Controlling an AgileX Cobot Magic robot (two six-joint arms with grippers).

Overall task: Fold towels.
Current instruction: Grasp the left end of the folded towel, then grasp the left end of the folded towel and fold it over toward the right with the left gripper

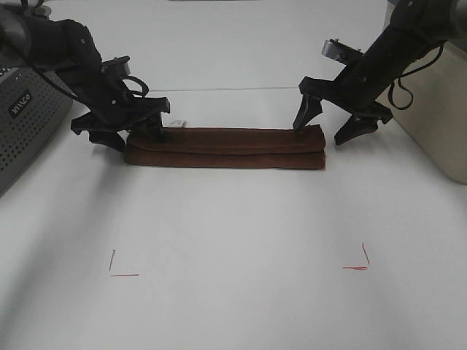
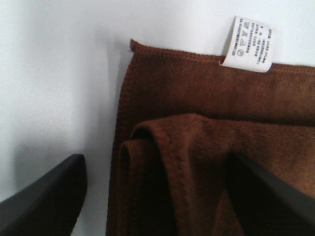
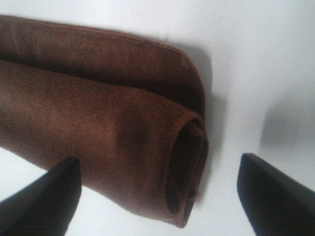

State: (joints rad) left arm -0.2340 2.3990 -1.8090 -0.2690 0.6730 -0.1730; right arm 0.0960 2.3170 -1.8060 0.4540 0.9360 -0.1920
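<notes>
Reddish-brown terry towel (image 1: 226, 148), folded into a long layered strip with stitched hems, lies toward the far edge of the white table (image 1: 233, 233). Pale printed tag (image 2: 248, 44) at its left end. At the ends, left gripper (image 1: 133, 136) and right gripper (image 1: 330, 125) straddle it, jaws spread wide, holding nothing.

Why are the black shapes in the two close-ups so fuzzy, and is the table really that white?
Left wrist view: the fingers, near the lens, blur, while towel and tag stay fairly sharp. Right wrist view: fingers blurred too; the towel's end casts a dark shadow. Exterior high view: the table looks washed out, with only soft shadows.
</notes>
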